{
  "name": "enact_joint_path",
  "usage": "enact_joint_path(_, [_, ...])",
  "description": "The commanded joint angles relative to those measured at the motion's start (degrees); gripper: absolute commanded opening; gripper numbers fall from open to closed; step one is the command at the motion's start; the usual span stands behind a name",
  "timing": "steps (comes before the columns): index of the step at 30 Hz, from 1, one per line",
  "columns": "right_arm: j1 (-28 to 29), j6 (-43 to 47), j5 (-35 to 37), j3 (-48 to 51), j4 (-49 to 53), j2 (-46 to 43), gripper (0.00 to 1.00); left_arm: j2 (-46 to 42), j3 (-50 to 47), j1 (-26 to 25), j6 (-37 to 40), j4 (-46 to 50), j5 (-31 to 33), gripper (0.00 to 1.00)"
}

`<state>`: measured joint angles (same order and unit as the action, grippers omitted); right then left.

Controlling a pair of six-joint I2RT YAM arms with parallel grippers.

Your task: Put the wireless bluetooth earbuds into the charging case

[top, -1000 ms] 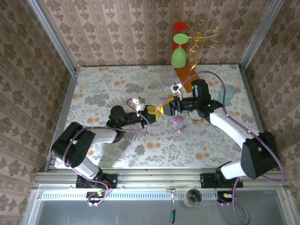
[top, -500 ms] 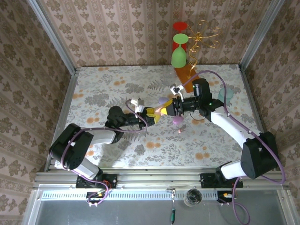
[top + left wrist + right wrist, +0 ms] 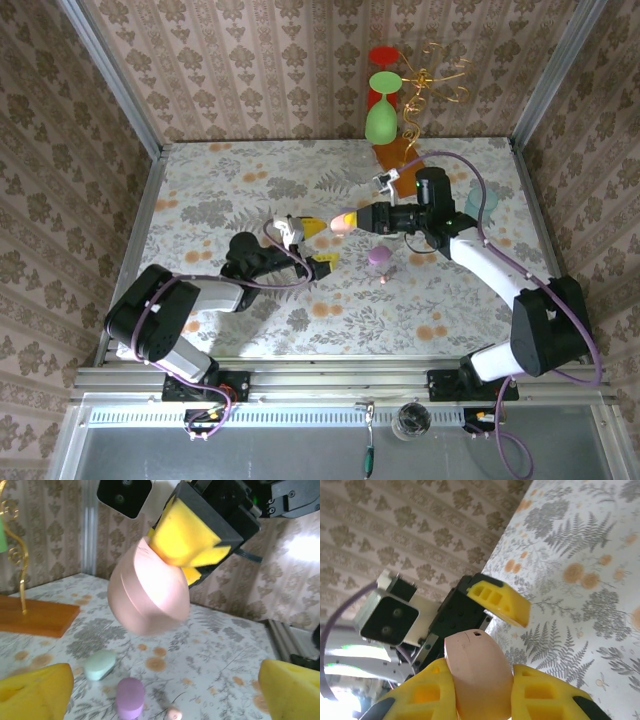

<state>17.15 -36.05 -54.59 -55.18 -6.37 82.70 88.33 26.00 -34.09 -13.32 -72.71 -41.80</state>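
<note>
Step in hand, as I judge it: presenting the charging case (image 3: 477, 680) for loading. My right gripper (image 3: 352, 217) is clamped on this pink case and holds it above the table (image 3: 220, 200). My left gripper (image 3: 316, 245) stands wide open just beside it, empty. One earbud (image 3: 173, 713) lies on the table near a purple case (image 3: 130, 697). The next move probably calls for opening the lid, then a fine pinch on the earbud

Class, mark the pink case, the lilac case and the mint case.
pink case (image 3: 145, 600): left wrist view, rounded body.
lilac case (image 3: 130, 697): left wrist view, upper side.
mint case (image 3: 100, 664): left wrist view, top surface.
</note>
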Motion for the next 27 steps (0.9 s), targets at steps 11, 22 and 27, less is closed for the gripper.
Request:
enact_joint_path(11, [-0.98, -35.22, -6.3, 7.0, -22.28, 4.19, 0.03, 2.93, 2.77, -0.02, 16.36, -1.91, 8.25, 1.0])
enact_joint_path(22, [0.11, -45.94, -9.02, 8.42, -33.46, 6.1, 0.0, 4.6, 6.62, -1.59, 15.36, -2.15, 5.35, 0.89])
enact_joint_path(27, [0.4, -48.41, -9.75, 8.63, -36.45, 7.02, 0.0, 5.15, 7.63, -1.75, 14.19, -2.33, 2.39, 0.8])
